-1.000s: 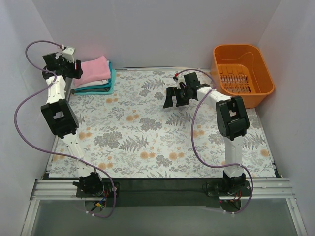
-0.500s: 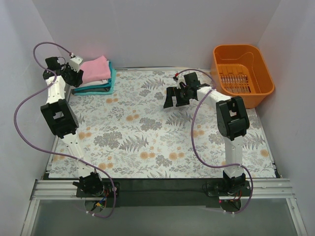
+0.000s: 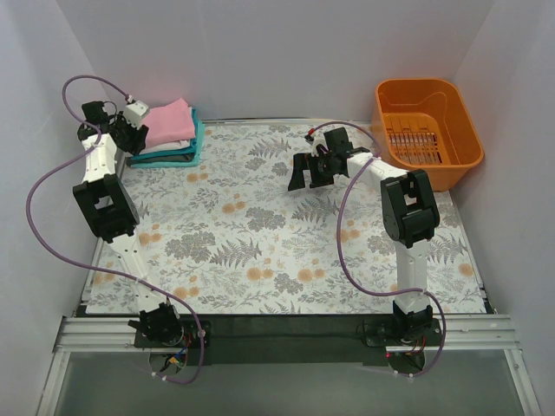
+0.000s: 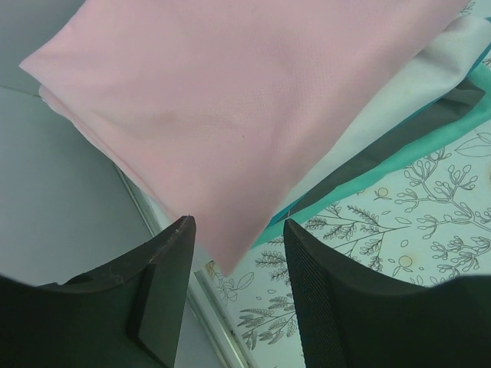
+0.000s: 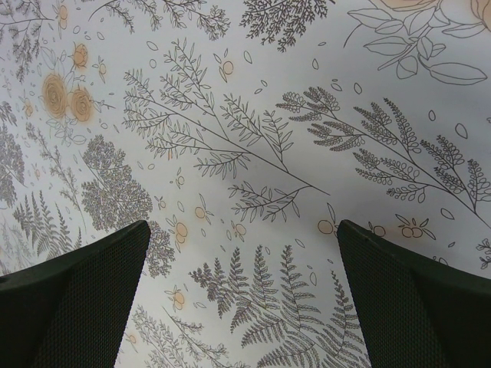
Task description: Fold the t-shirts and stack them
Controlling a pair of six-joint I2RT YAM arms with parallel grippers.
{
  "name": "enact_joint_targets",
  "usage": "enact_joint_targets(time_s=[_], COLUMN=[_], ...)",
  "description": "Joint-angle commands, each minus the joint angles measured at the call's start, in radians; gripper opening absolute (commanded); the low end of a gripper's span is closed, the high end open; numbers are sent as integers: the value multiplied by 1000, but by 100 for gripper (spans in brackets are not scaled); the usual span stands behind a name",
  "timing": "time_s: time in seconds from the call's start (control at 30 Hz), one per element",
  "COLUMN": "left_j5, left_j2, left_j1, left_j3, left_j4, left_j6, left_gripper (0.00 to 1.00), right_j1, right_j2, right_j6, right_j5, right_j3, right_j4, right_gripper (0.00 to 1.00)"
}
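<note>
Stacking appears all but done: about five folded t-shirts are piled at the far left corner of the desk point(image 3: 260, 243), with the pink t-shirt point(image 3: 167, 121) laid on top, the white t-shirt point(image 4: 418, 80) under it and the teal t-shirt point(image 3: 195, 143) at the bottom. A dark band is seen between white and teal in the left wrist view; it looks to be another layer. The pile is kept in the corner, it is judged, so that the middle of the desk is free for folding

The left fingers point(image 4: 165, 291) are held just beside the left corner of the pile, spread apart with nothing gripped. The tip of the pink cloth is seen in the gap between them but is not pinched, and no contact can be made out. Such a pose is judged to suit a coming grip, since the fingers are being lowered and closed around the pink tip. The right fingers point(image 5: 77, 307) are spread wide above the floral surface, towards the far edge of the desk and right of its middle, with nothing gripped and well apart from the pile, presumably parked where the left arm is not hindered. The orange basket point(image 3: 416, 83) is set at the far right corner; no cloth is seen in it, so no shirt seems left to fold
</note>
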Motion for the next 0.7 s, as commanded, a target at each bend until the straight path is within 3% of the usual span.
enact_joint_targets(time_s=[0.0,0.2,0.3,0.67], left_j5=[-10,-19,-27,-65], left_j2=[-4,1,8,37], left_j1=[-7,-8,-8,-14], left_j3=[36,12,3,14], left_j4=[6,18,52,56], left_j6=[21,22,14,37], left_gripper=[47,48,42,44], right_j1=[0,1,0,0], right_j2=[-39,-37,-34,-19], right_j6=[-8,-7,-7,-2], right_j5=[-14,-10,-13,-15], right_j3=[12,12,12,23], right_j4=[-6,-6,-6,-11], right_gripper=[98,98,98,98])
